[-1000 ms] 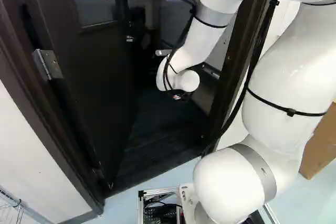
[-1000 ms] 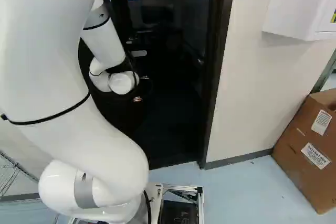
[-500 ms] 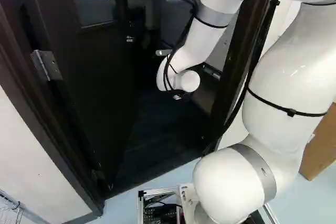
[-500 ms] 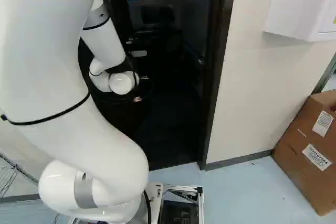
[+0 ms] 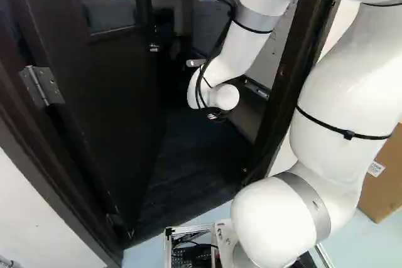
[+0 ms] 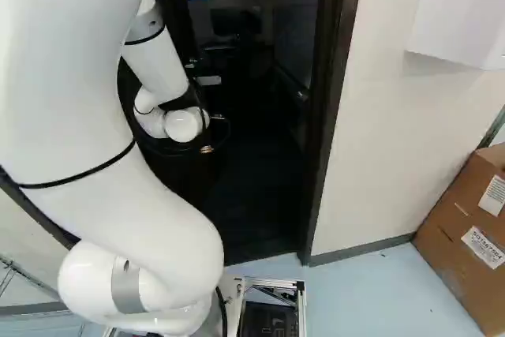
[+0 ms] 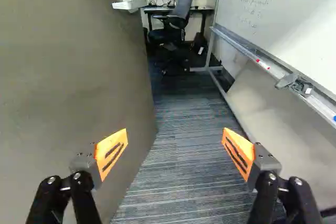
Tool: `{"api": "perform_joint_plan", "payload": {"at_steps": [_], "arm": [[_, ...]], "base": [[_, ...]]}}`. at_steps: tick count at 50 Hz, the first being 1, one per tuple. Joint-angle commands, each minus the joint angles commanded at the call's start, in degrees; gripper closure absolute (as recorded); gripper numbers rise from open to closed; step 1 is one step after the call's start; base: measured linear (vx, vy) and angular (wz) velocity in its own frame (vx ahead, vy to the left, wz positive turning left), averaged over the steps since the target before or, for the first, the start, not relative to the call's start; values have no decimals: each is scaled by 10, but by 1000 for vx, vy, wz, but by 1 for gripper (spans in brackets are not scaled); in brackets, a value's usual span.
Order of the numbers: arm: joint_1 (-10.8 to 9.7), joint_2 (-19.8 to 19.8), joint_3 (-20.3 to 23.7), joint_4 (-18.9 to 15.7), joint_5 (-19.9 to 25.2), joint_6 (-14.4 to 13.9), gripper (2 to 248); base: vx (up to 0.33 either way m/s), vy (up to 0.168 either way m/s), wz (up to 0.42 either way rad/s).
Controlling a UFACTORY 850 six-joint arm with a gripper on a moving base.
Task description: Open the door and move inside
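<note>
Door [image 7: 68,66] stands ajar just left of my spread, empty claw [image 7: 175,135], so I'd drive straight ahead.

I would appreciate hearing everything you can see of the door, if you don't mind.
The door is dark and smooth, its material unclear, with a window and a silvery lever handle. It stands open, swung inward, joined by a metal-looking hinge to the frame at the left of the left base view. The open gripper is not gripping it; whether one finger brushes it, I cannot tell.
</note>
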Motion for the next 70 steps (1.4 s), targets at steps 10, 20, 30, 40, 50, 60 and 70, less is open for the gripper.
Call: {"api": "perform_joint_plan", "payload": {"at_steps": [10, 20, 30, 40, 50, 60, 70], "arm": [[0, 0, 0, 0, 0, 0, 3], [0, 0, 0, 0, 0, 0, 3], [0, 0, 0, 0, 0, 0, 3], [0, 0, 0, 0, 0, 0, 3], [0, 0, 0, 0, 0, 0, 3], [0, 0, 0, 0, 0, 0, 3], [1, -3, -3, 0, 0, 0, 3]], "base": [[158, 9, -3], [157, 38, -13], [156, 61, -25], [158, 70, -23], [119, 67, -29], [12, 9, 1], [0, 0, 0]]}}
